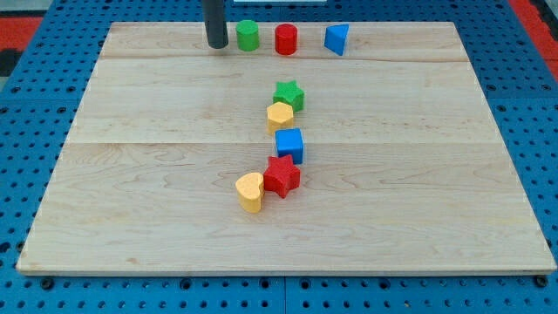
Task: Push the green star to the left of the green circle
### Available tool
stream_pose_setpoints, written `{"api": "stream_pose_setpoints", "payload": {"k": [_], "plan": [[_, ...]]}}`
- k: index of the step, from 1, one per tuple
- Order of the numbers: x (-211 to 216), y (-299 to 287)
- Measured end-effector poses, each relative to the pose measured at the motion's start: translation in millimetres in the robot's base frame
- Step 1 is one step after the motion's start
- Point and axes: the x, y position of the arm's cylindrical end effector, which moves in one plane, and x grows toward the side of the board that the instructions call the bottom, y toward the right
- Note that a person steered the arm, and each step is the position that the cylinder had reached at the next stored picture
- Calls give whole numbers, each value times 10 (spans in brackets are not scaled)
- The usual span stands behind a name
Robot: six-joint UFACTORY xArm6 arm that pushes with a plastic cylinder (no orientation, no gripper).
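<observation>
The green star [289, 94] lies near the board's middle, a little toward the view's top, touching a yellow block [280, 115] below it. The green circle [248, 36] stands near the view's top edge of the board. My tip [216, 45] rests on the board just to the view's left of the green circle, close beside it. The tip is well above and left of the green star, apart from it.
A red cylinder [286, 39] and a blue triangular block [337, 39] stand right of the green circle. Below the yellow block are a blue cube [289, 145], a red star [282, 176] and a yellow heart [250, 193]. The wooden board [131, 174] lies on blue pegboard.
</observation>
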Motion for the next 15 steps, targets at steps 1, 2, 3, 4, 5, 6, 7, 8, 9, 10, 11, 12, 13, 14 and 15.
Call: {"api": "stream_pose_setpoints", "payload": {"k": [1, 2, 3, 4, 5, 6, 7, 8, 9, 10, 11, 12, 13, 14, 15], "plan": [[311, 0], [618, -52], [623, -64], [713, 334], [772, 1214], [779, 1563], [1141, 1465], [1095, 659], [926, 66], [1172, 332], [1173, 805], [1595, 957], [1881, 750], [1781, 352], [1585, 280]]}}
